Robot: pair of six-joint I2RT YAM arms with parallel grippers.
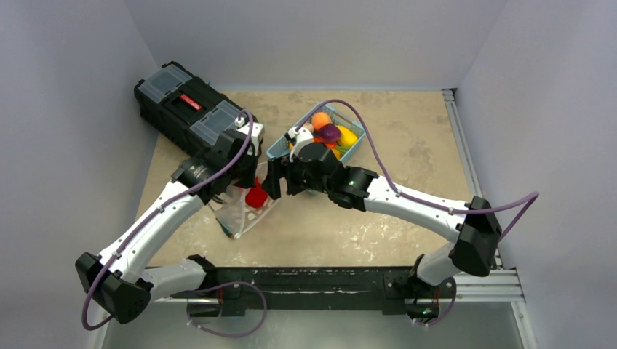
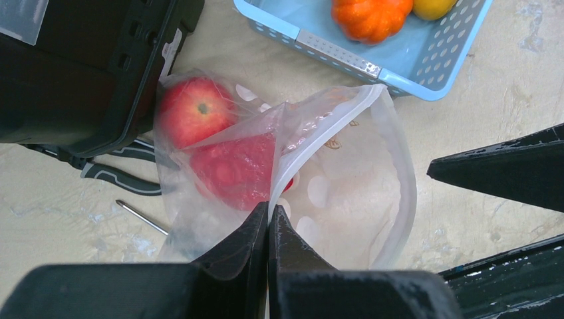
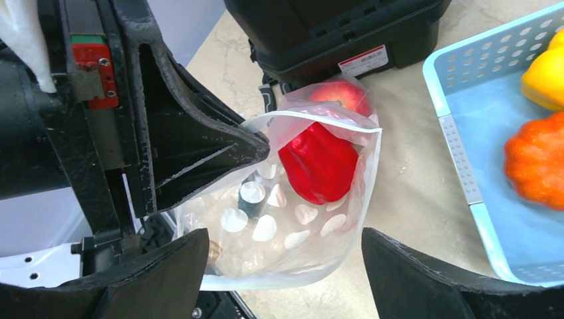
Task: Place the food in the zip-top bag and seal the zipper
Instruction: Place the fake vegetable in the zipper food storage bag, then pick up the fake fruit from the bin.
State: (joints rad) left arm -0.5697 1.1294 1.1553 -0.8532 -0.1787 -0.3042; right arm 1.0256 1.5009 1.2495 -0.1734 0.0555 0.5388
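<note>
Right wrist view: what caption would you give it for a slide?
Right hand open above the zip-top bag, whose rim the left hand pinches, a red pepper inside.

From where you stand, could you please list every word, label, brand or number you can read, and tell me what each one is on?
Nothing here is legible.
The red label on the lid of the black toolbox: too small to read.
The white-and-red sticker on the toolbox's side: the print is blurred and cannot be read.
The zip-top bag and the blue basket: no writing visible.
</note>
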